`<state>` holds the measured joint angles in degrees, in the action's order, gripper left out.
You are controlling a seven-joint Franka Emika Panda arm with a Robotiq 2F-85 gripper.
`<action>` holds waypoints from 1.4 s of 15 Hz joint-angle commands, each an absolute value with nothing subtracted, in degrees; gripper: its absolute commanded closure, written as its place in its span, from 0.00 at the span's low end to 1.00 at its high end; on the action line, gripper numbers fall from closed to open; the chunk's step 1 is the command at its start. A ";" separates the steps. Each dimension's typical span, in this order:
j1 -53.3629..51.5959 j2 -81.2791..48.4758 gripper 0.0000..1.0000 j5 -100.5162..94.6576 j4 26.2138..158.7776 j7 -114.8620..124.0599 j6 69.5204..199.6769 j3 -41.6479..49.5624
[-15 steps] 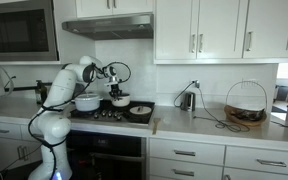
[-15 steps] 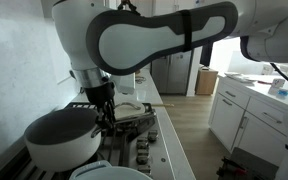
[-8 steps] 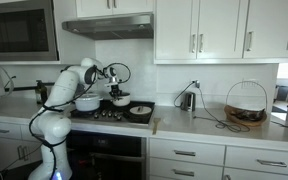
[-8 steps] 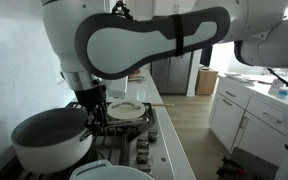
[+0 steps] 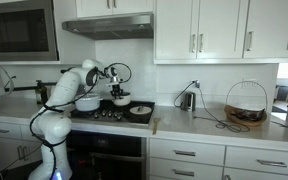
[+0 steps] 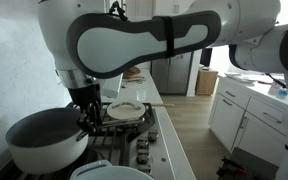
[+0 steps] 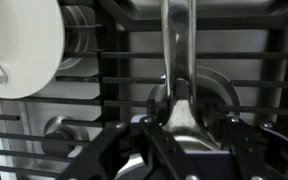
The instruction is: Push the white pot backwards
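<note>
The small white pot [image 5: 119,101] sits on the black stove, near the back. In an exterior view it is close to the camera, with a dark inside and a white wall [image 6: 44,157]. My gripper [image 6: 92,120] points down against the pot's side that faces away from the wall; it also shows in an exterior view [image 5: 113,90]. In the wrist view the pot's long handle [image 7: 176,50] runs away from my gripper [image 7: 184,150]. The handle's base lies between the spread fingers. The fingers look open.
The larger white pot [image 5: 87,102] stands to one side on the stove, and its rim [image 6: 109,172] shows in both exterior views. A flat white lid [image 5: 139,111] lies at the stove's front. The backsplash wall is behind the pots. A white round lid [image 7: 19,45] is beside the handle.
In the close exterior view the small white pot and my gripper have moved together to the left, toward the wall. The larger pot and the lid have not moved.
</note>
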<state>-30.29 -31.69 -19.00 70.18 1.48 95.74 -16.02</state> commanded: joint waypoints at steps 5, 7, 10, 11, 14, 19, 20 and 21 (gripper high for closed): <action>-31.79 -34.17 0.00 -19.33 64.51 2.39 94.81 -14.67; -31.69 -33.98 0.00 -19.27 64.26 2.20 94.44 -14.64; -31.36 -32.97 0.00 -18.97 64.14 1.90 94.23 -14.79; -31.36 -32.74 0.00 -19.07 63.84 1.79 94.25 -14.79; -31.14 -31.96 0.00 -18.74 62.29 1.51 93.91 -14.94; -30.26 -29.59 0.00 -17.82 61.55 1.03 94.14 -15.28; -30.03 -28.86 0.00 -17.59 61.55 0.87 94.28 -15.37; -29.77 -28.04 0.00 -17.48 61.56 0.61 94.42 -15.45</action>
<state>-30.67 -30.65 -18.80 61.43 1.41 95.49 -15.00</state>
